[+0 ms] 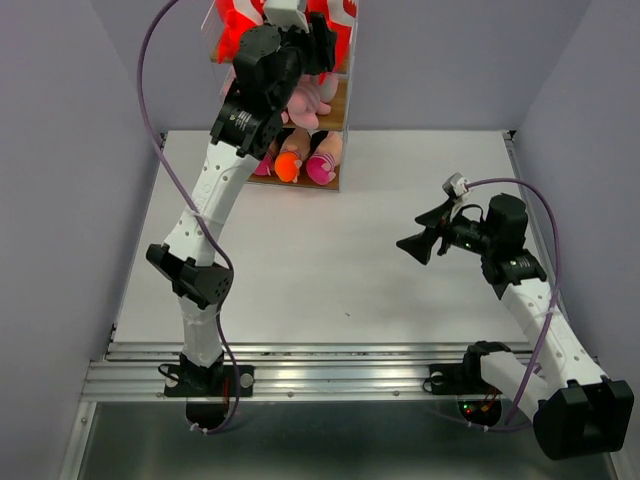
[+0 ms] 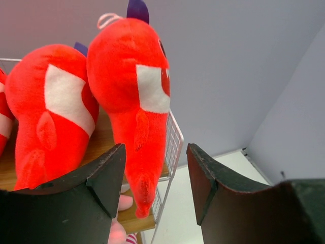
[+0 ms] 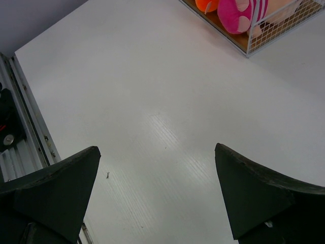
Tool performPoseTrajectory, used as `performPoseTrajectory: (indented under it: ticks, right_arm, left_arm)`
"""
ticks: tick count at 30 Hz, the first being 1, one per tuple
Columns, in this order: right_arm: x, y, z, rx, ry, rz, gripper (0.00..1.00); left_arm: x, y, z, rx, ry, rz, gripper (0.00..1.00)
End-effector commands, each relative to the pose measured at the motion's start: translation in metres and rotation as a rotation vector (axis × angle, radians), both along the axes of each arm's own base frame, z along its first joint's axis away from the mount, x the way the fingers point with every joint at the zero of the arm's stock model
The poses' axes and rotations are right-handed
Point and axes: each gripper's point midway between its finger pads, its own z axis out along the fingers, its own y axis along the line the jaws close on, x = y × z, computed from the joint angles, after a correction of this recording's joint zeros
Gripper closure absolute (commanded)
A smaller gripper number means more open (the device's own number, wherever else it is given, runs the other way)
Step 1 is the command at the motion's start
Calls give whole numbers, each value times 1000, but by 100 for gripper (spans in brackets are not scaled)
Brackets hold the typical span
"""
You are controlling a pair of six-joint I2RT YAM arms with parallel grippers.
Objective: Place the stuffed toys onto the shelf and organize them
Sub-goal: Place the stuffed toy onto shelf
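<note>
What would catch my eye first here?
Bright red plush sharks stand high on the wire shelf at the back, right before the left gripper, its jaws apart. Off to the right, the right gripper hangs open above the white table.

**Setting:** robotics lab test cell.
**Enclosure:** plain lilac-grey wall panels [image 1: 60, 150] on three sides.
**Work surface:** matte white table [image 1: 330, 230].
**Mounting:** grooved aluminium rail [image 1: 340, 375] along the near edge. It carries two white-and-black robot arms, the left arm [image 1: 205, 215] and right arm [image 1: 530, 300], bolted side by side.
**Wiring:** purple cables [image 1: 145, 90] looping exposed from base to wrist (bench rigging, not household tidiness).
**Props:** one wire shelf [image 1: 340, 105] of plush toys [image 2: 129, 96] against the back wall.
</note>
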Motion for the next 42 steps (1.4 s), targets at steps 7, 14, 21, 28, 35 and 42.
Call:
performPoseTrajectory:
  ticks: [7, 14, 21, 28, 35, 42]
  right_arm:
    - [3, -2, 7, 1, -61, -2, 0]
    - [1, -1, 7, 3, -58, 2, 0]
    - [0, -1, 9, 7, -60, 8, 0]
    - [0, 0, 7, 9, -51, 12, 0]
    - [1, 0, 7, 8, -53, 7, 0]
    - [1, 0, 6, 7, -50, 7, 0]
  left_arm:
    - [-47, 29, 89, -177, -192, -13, 43]
    - [-51, 28, 128, -332, -332, -44, 54]
    - [-20, 16, 122, -432, -387, -72, 59]
    - [8, 16, 111, -488, -399, -95, 58]
    - [30, 23, 92, -482, -364, -60, 55]
    - [39, 24, 83, -492, -337, -52, 53]
